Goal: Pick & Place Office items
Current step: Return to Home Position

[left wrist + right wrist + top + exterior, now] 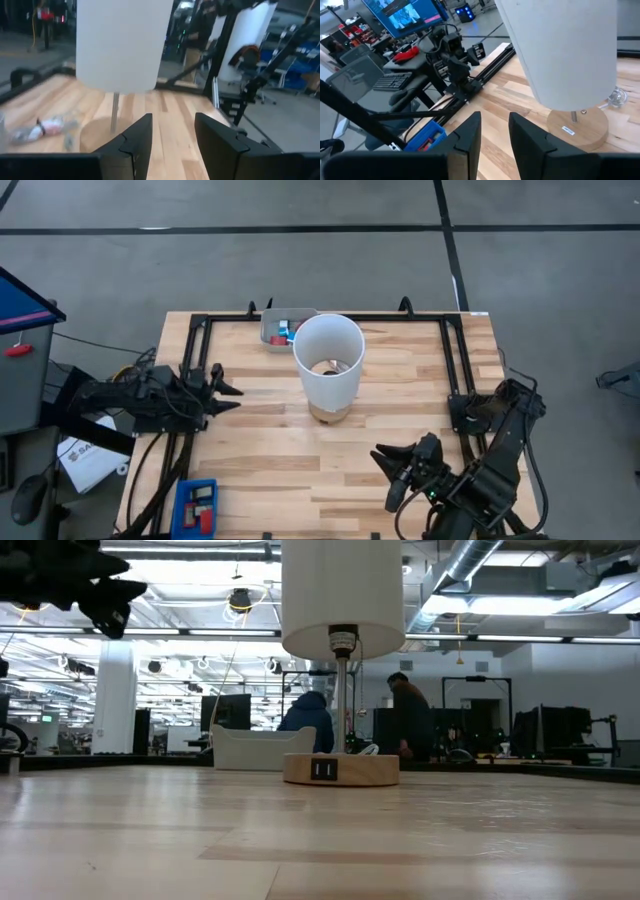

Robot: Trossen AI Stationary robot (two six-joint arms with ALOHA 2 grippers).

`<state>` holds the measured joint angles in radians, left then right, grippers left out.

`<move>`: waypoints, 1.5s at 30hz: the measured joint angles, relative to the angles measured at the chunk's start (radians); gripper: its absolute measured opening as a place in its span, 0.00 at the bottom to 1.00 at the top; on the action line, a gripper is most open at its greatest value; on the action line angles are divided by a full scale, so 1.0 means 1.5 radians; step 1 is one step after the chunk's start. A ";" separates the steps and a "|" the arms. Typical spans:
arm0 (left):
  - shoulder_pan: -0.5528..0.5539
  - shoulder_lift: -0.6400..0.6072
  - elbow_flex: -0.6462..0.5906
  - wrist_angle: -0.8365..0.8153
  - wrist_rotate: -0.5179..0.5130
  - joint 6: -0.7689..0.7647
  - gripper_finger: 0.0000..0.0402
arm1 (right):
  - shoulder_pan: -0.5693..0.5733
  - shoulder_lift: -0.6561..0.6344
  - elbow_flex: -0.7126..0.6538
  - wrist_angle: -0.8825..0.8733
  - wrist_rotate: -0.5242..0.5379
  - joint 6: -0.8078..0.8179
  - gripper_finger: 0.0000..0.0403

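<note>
My overhead camera looks straight down on the whole table [260, 450]. My low one sits at tabletop height, near the lamp [341, 590], facing level into the room. The 2 wrist cameras look inward from the table's left and right sides. All 4 views share that lamp.

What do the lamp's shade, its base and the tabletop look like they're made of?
Shade: matte white, likely fabric or paper, with an even surface and no gloss. Base: apparently pale, bare-looking wood, tan with a matte face. Tabletop: wood, showing joined strips and a slight sheen.
</note>
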<state>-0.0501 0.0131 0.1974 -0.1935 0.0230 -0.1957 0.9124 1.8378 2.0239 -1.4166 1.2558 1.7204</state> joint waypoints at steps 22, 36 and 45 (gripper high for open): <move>-0.003 0.085 -0.127 0.147 -0.029 0.021 0.36 | -0.077 0.005 0.000 0.058 -0.133 -0.108 0.23; -0.003 0.164 -0.127 0.146 -0.030 0.021 0.36 | -0.347 0.045 0.000 0.531 -0.701 -0.976 0.23; -0.003 0.176 -0.127 0.148 -0.031 0.021 0.36 | -0.455 0.014 -0.001 0.471 -1.032 -1.192 0.23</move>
<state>-0.0540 0.2775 0.0071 0.0288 -0.0231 -0.1648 0.2298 1.8589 2.0224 -0.7107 -0.2917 -0.0681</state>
